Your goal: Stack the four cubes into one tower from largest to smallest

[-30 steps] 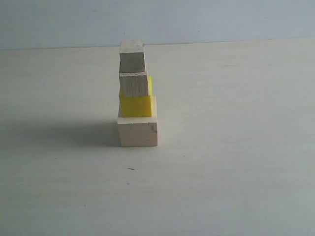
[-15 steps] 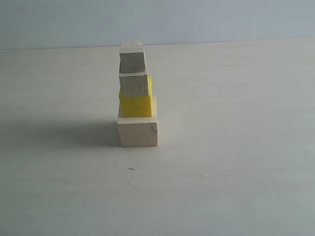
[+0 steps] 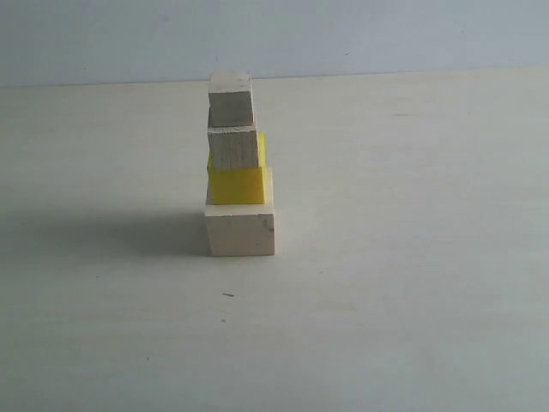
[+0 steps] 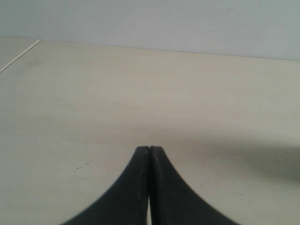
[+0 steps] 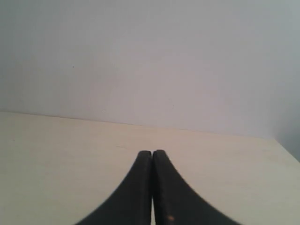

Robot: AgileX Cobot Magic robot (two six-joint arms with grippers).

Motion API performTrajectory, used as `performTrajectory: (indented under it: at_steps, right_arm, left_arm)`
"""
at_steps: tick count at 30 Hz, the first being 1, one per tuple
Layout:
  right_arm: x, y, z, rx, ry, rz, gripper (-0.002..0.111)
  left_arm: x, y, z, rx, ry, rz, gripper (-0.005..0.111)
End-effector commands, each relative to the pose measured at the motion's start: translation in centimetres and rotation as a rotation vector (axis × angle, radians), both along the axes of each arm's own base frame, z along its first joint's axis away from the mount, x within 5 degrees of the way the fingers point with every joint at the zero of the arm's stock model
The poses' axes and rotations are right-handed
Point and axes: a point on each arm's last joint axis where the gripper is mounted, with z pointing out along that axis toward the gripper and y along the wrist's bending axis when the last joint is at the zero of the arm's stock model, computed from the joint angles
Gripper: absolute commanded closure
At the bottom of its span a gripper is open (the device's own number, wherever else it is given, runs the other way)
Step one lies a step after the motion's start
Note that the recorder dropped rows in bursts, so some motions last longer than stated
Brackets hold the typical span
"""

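Exterior view: tower point(image 3: 239, 163) centre frame; likely light, rigid wood; grip flat opposite sides. Left claw point(image 4: 149, 150), right claw point(image 5: 153, 152) closed, empty.

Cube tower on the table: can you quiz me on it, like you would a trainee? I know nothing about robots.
1. True or false: the yellow cube rests directly on the big cube.
2. How many cubes make up the tower? A) two B) three C) four
3. Fill in: the left gripper and right gripper are both ___, holding nothing.
Key: 1 true; 2 C; 3 shut.
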Motion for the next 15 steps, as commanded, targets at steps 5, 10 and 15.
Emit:
performTrajectory:
  at_steps: [5, 10, 15]
  right_arm:
    - [-0.6, 0.1, -2.4, -0.011, 0.137, 0.016, 0.108]
    - [-0.6, 0.1, -2.5, 0.011, 0.152, 0.012, 0.108]
    - [-0.6, 0.1, -2.6, 0.039, 0.161, 0.010, 0.108]
  left_arm:
    - [0.0, 0.0, 0.0, -0.014, -0.016, -0.002, 0.107]
    - [0.0, 0.0, 0.0, -0.014, -0.016, -0.002, 0.107]
    - [0.0, 0.0, 0.0, -0.014, -0.016, -0.002, 0.107]
